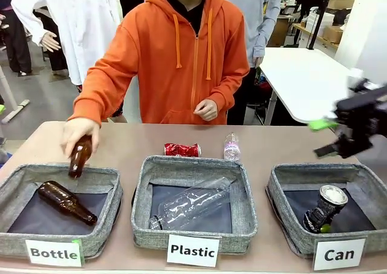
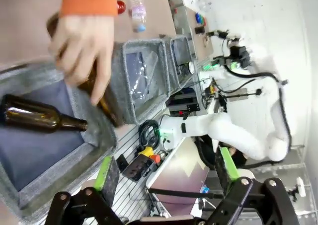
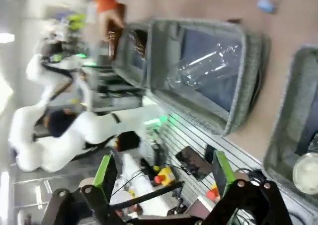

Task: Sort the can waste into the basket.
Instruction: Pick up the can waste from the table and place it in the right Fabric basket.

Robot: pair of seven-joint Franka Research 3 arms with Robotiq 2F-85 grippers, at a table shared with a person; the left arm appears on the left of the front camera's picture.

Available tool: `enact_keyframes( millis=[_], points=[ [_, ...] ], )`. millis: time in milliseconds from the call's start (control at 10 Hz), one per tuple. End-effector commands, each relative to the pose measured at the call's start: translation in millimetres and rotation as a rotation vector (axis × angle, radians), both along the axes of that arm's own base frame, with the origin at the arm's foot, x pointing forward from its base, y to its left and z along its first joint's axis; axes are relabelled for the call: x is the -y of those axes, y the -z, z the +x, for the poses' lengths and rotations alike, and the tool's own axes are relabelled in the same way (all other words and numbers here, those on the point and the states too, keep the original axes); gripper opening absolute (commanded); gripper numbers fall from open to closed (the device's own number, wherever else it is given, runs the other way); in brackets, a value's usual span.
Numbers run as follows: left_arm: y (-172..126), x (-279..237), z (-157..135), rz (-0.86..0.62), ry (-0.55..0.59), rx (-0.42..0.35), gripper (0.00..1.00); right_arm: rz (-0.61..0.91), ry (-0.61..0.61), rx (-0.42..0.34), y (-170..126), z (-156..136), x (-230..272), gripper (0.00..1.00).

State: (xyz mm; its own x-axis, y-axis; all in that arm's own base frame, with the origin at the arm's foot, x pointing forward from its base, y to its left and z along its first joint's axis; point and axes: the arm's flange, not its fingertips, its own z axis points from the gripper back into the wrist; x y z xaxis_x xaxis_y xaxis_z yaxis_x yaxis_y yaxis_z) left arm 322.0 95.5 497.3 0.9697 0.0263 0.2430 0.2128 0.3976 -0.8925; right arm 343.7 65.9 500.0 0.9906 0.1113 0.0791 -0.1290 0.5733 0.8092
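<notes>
The black can point(image 1: 323, 208) lies in the Can basket point(image 1: 314, 171), below the right gripper point(image 1: 325, 138), whose jaws stand open and empty. The red can point(image 1: 182, 150) lies on the counter point(image 1: 121, 146), just behind the Plastic basket. The left gripper point(image 2: 165, 168) has open, empty jaws too.

Right end effector point(image 1: 325, 138) hangs raised at the robot's right side, fingers pointing toward the middle, jaws spread wide, nothing between the green pads point(image 3: 106, 168). Left end effector point(image 2: 164, 160) likewise spread wide and empty. In the left wrist view the right arm point(image 2: 238, 135) is bent at the elbow, wrist up.
</notes>
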Motion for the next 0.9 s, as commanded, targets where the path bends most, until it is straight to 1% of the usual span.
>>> enact_keyframes(
  millis=[0, 100, 200, 300, 400, 500, 600, 700, 800],
  points=[
    [-63.8, -63.0, -18.0, -0.042, -0.104, 0.055, 1.0, -0.255, -0.092, -0.144, -7.4, 59.1, -66.6, 1.0],
    [-90.4, -107.6, -28.9, -0.085, -0.117, 0.095, 1.0, -0.324, -0.078, -0.14, -10.4, 84.6, -107.6, 1.0],
    [-100.4, -141.4, -40.6, -0.077, -0.169, 0.119, 1.0, -0.435, 0.004, -0.131, -14.2, 103.0, -148.4, 1.0],
    [-99.4, -167.1, -52.4, -0.064, -0.192, 0.123, 1.0, -0.558, 0.084, -0.146, -13.6, 120.7, -191.5, 1.0],
    [-98.2, -185.2, -55.0, -0.064, -0.205, 0.124, 1.0, -0.674, 0.199, -0.139, -7.2, 140.0, -231.2, 1.0],
    [-98.5, -197.8, -56.3, -0.055, -0.211, 0.125, 1.0, -0.749, 0.271, -0.123, 4.8, 156.2, -264.5, 1.0],
    [-94.4, -196.9, -56.6, -0.07, -0.196, 0.122, 1.0, -0.767, 0.26, -0.111, 14.3, 156.0, -276.0, 1.0],
    [-89.1, -189.9, -51.5, -0.071, -0.183, 0.106, 1.0, -0.731, 0.216, -0.119, 11.8, 149.1, -264.0, 1.0],
    [-85.2, -174.9, -41.1, -0.067, -0.147, 0.105, 1.0, -0.682, 0.227, -0.052, 18.8, 143.4, -257.5, 1.0]
  ],
)
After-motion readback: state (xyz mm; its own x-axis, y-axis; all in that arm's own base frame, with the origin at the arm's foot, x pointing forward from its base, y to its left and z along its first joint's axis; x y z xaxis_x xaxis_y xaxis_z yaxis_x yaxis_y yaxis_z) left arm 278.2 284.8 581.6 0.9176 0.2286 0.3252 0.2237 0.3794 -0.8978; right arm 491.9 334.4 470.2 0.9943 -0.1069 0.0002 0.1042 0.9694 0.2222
